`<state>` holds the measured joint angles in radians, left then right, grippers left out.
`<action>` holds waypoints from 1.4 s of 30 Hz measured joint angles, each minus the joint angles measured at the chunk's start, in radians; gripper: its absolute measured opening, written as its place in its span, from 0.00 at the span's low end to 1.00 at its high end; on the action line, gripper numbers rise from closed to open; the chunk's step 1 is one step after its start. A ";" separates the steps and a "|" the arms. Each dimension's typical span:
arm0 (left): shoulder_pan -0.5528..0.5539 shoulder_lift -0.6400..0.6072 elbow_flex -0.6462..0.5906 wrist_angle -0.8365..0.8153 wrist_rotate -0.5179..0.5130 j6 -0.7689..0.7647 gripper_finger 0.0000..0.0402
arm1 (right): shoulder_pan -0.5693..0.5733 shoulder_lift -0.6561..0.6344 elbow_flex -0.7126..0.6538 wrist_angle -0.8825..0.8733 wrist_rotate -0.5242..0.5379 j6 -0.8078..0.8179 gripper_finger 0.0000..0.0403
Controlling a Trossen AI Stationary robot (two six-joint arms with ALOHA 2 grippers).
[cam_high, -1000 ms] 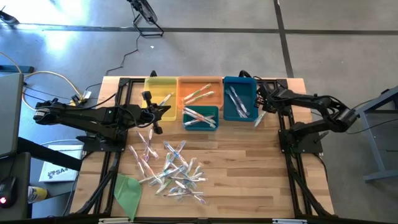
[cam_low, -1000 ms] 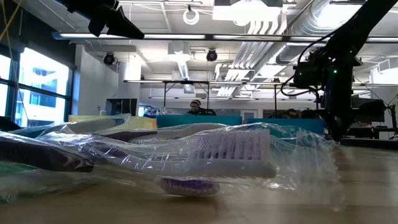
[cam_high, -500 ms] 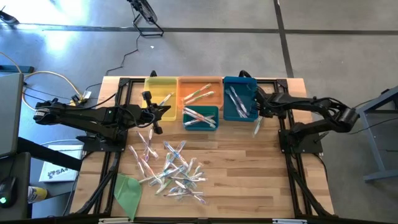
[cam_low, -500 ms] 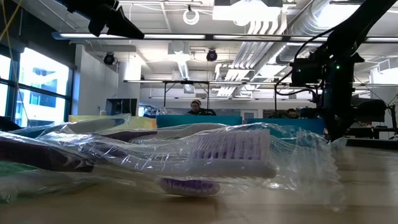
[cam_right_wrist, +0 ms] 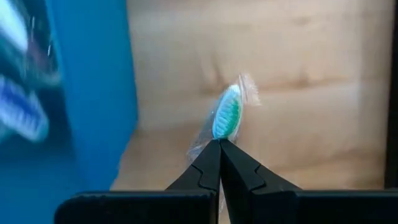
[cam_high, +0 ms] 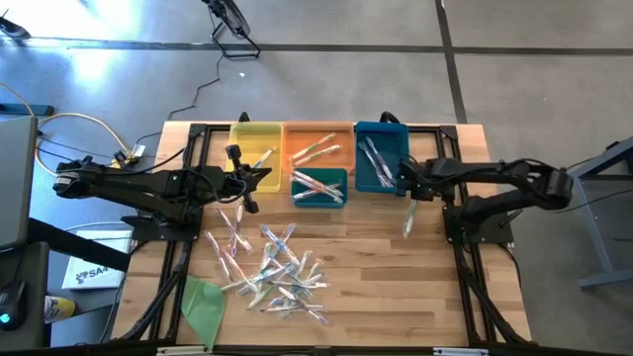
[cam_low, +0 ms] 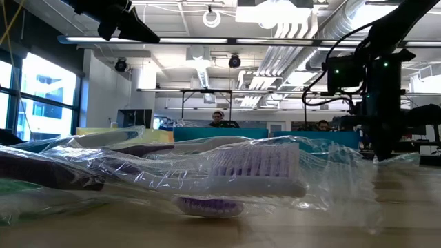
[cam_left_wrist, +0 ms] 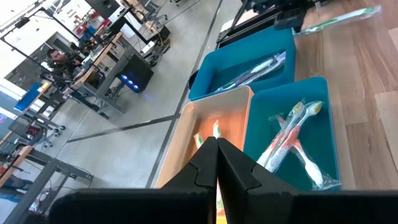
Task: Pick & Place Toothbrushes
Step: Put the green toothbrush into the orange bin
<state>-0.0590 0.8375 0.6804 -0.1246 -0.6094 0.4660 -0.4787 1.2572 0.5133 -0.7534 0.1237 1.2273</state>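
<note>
Right gripper (cam_high: pixel 409 194): pinching a green-headed wrapped toothbrush (cam_high: pixel 407 219), dangling beside the blue bin (cam_high: pixel 381 148). Advice: be centring over the bin before releasing. Left gripper (cam_high: pixel 241 170): closed, empty, waiting.

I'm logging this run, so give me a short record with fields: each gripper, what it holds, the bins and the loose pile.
right gripper: shut on a green toothbrush, beside the blue bin
left gripper: shut, empty, near the yellow bin
other bins: orange bin, teal bin, both with brushes
loose pile: wrapped toothbrushes on the table
green sheet: at the table's near-left corner
</note>
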 joint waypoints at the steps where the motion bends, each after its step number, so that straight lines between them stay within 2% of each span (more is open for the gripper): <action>1: 0.000 0.000 0.000 0.000 0.000 0.000 0.00 | 0.019 -0.005 -0.001 -0.005 -0.011 0.012 0.01; 14: 0.000 0.000 0.000 -0.001 0.000 0.000 0.00 | 0.328 -0.011 0.000 0.014 -0.088 0.184 0.01; 20: 0.000 0.000 0.000 -0.001 0.000 0.000 0.00 | 0.459 -0.010 -0.001 0.106 -0.111 0.210 0.00; 28: 0.000 0.000 0.000 0.001 0.000 0.000 0.00 | 0.532 -0.005 -0.002 0.258 -0.107 0.161 0.00; 37: 0.000 0.000 0.000 0.002 0.000 0.000 0.00 | 0.569 -0.005 -0.001 0.340 -0.105 0.122 0.00; 42: 0.000 0.000 0.000 0.003 0.000 -0.001 0.00 | 0.603 -0.005 0.017 0.437 -0.155 -0.005 0.00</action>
<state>-0.0589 0.8377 0.6804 -0.1213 -0.6094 0.4649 0.1244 1.2522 0.5302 -0.3163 -0.0316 1.2225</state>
